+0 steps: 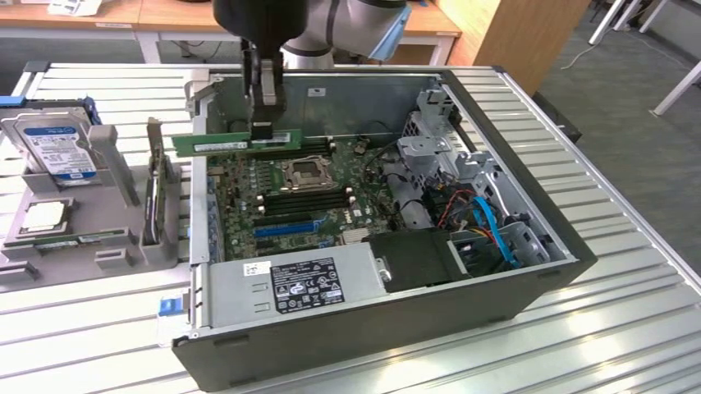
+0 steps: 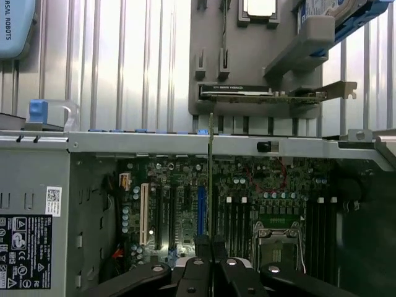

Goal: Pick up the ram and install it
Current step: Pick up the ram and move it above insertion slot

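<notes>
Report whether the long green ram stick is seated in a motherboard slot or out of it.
Out. The long green ram stick hangs level in the shut jaws, well above the green motherboard, touching no slot.

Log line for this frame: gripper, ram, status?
gripper: shut on ram | location: in the air above motherboard, above open case | status: ram not yet in a slot
</notes>
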Robot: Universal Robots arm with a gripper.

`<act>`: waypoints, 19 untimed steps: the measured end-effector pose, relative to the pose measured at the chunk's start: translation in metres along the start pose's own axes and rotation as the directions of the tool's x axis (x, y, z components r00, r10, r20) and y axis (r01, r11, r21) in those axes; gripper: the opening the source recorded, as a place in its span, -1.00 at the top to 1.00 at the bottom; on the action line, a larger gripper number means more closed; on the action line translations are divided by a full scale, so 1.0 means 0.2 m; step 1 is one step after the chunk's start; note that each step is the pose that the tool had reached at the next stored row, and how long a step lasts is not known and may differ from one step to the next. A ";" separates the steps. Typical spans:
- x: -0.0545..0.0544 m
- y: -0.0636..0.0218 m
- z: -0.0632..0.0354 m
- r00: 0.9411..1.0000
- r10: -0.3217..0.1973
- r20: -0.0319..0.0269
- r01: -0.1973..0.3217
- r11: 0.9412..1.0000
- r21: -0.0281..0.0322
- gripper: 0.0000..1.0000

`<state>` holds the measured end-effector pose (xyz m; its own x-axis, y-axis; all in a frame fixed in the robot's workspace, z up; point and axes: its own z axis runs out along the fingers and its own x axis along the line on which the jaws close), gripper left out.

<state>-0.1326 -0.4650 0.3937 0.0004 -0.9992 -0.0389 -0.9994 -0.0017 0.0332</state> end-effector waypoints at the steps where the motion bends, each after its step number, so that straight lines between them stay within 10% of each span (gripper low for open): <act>1: 0.00 -0.015 0.000 1.000 0.000 0.000 0.000 1.000 0.000 0.76; 19: 0.00 -0.258 -0.009 1.000 0.004 0.000 -0.004 1.000 -0.001 0.76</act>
<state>-0.0809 -0.4650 0.3937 -0.0035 -0.9992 -0.0389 -0.9994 0.0022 0.0341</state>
